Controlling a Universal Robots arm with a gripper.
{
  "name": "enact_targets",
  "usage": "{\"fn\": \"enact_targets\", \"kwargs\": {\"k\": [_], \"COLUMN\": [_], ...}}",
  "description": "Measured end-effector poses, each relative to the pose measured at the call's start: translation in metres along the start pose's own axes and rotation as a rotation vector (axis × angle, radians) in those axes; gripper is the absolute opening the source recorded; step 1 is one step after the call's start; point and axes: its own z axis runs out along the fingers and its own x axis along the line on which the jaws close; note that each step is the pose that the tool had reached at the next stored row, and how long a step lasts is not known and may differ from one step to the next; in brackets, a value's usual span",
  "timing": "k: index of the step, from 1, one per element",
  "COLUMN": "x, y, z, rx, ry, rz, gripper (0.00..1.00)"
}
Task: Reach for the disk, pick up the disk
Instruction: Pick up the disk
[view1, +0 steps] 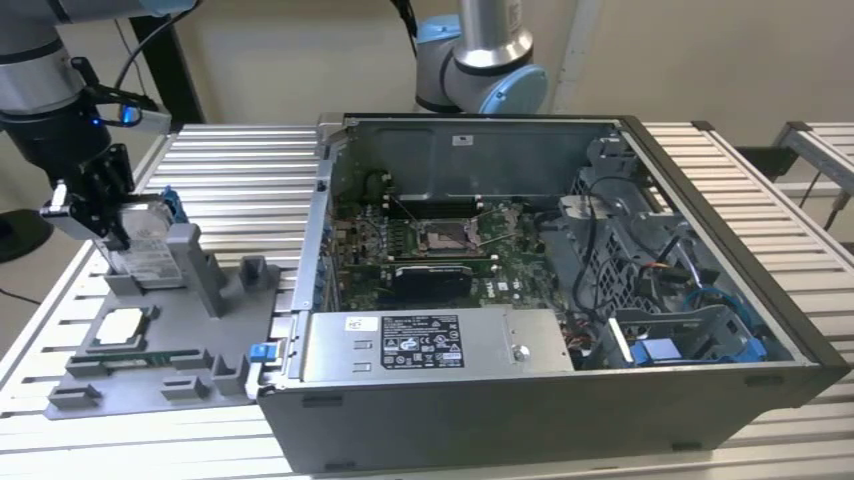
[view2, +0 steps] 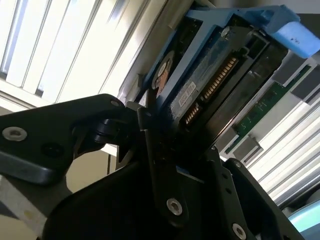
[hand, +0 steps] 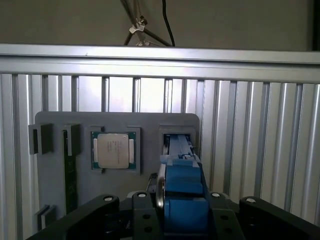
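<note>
The disk (view1: 147, 222) stands on edge at the exterior view's left, in the back slot of the grey fixture tray (view1: 160, 385). It is silver-grey metal in a blue plastic frame. My gripper (view1: 112, 232) comes down from the black arm and is open around the disk. In the second wrist view, the disk (view2: 215, 85) shows its connector pins and blue frame, with a black finger (view2: 150, 140) at its side. In the first wrist view, the blue frame (hand: 182, 192) sits between the finger bases, in the tray's slot (hand: 177, 142).
A small square silver chip (view1: 123, 325) (hand: 113, 150) lies in the tray beside a green memory stick (view1: 150, 357). The open computer case (view1: 747, 330), with a grey box bearing a white sticker (view1: 427, 345), stands at the exterior view's right. A second arm (view1: 481, 60) rises behind it.
</note>
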Motion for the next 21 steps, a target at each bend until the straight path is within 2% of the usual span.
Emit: {"fn": "enact_targets", "kwargs": {"k": [2, 3, 15, 21], "x": [0.0000, 0.0000, 0.0000, 0.0004], "y": [0.0000, 0.0000, 0.0000, -0.0002], "z": [0.0000, 0.0000, -0.0005, -0.0117], "rx": [-0.0001, -0.0001, 0.0000, -0.0002], "ry": [0.0001, 0.0001, -0.0001, 0.0000], "rz": [0.000, 0.000, 0.000, 0.000], "gripper": [1.00, 0.00, 0.00, 0.00]}}
